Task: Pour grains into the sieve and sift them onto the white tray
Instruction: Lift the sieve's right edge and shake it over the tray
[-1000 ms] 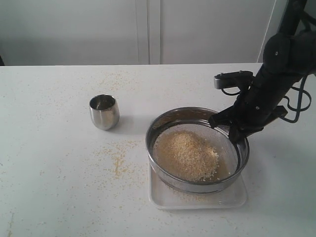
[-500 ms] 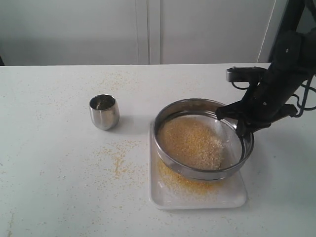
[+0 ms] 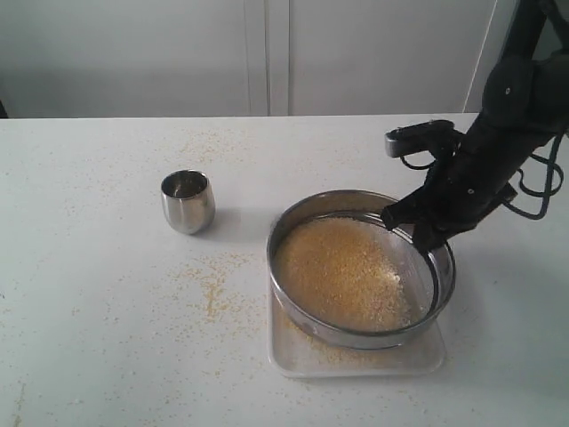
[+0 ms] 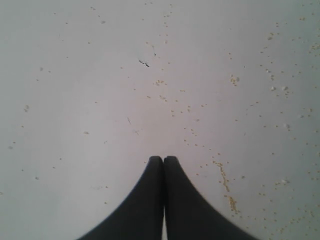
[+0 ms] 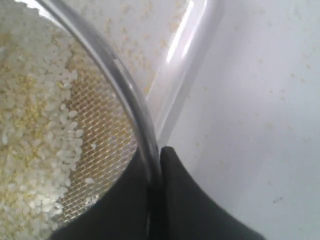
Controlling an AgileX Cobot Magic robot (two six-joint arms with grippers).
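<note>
Sieve point(image 3: 356, 336): round, no long axis, open side up, held over white tray point(image 3: 428, 358), grains point(image 3: 342, 271) inside. Right pincer point(image 3: 418, 233) pinched its rim at 2 o'clock. Left pincer point(image 4: 163, 159) pressed together above tabletop point(image 4: 100, 100).

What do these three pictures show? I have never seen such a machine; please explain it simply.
This is a robot with two arms, each ending in a grasping tool. The wide picture comes from a camera off the arms; the other two come from cameras on the wrists. On the white table stand a small steel cup and a white tray, with a round sieve over the tray. The sieve holds beige grains; a few more lie scattered on the table. The right tool is shut on the sieve's rim, one finger inside, one outside. The left tool is shut, holds nothing, and hangs over the table.
</note>
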